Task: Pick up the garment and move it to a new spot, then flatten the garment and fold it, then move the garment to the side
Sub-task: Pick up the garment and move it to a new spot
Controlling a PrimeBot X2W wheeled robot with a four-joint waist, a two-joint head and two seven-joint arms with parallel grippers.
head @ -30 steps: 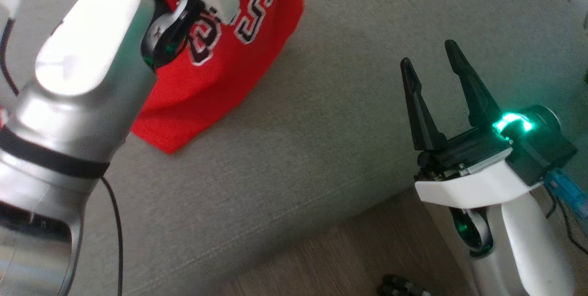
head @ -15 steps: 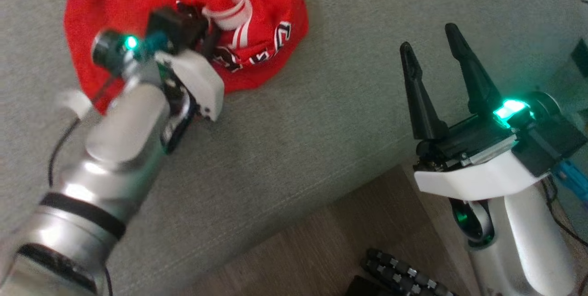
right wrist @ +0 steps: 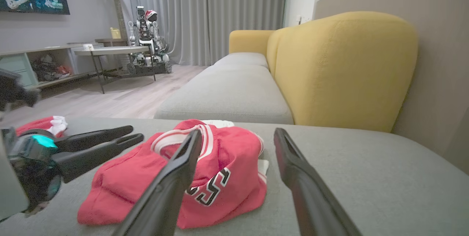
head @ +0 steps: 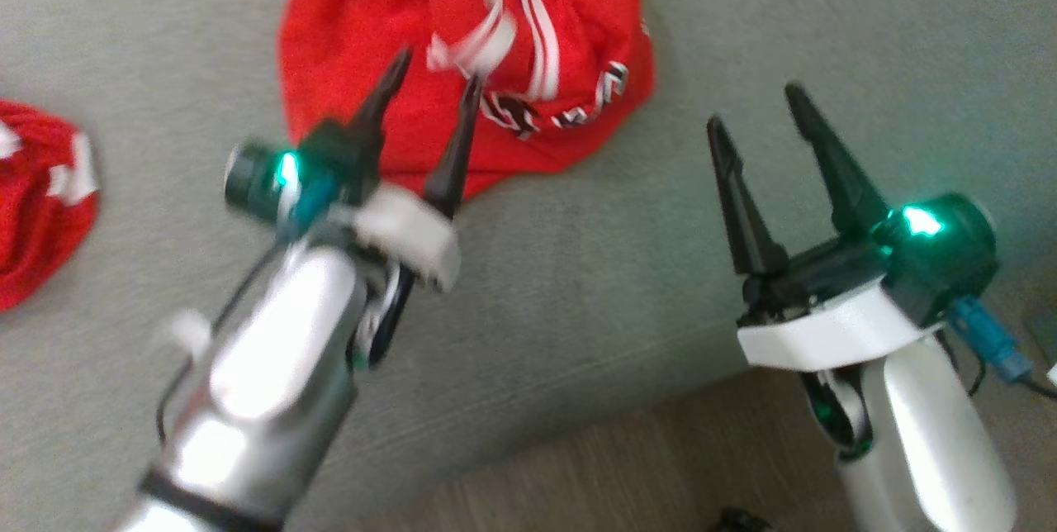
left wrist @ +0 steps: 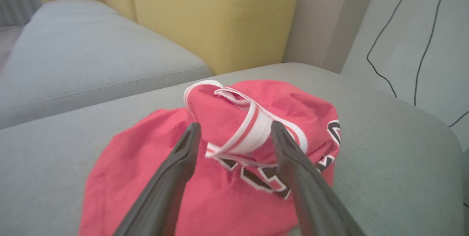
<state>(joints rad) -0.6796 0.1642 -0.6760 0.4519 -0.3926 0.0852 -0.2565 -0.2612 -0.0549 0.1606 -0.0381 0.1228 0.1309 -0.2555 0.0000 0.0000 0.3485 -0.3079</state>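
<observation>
Now your left gripper (left wrist: 235,126) has its fingers spread with nothing between them, the tips near the striped trim (left wrist: 253,129) at the top of the garment (left wrist: 128,162); whether they touch it, you cannot tell. Your right gripper (head: 754,106) is likewise parted and empty, off to the side over bare cushion. The garment is a red jersey with white-banded edges and black-and-white lettering (left wrist: 263,177), lying in a crumpled mound on the grey sofa cushion (head: 578,268). Judge it light, soft and limp: it will likely sag and bunch from any single pinch. Take it by the thicker trim or a hem corner, one in each gripper, so it spreads flat.
</observation>
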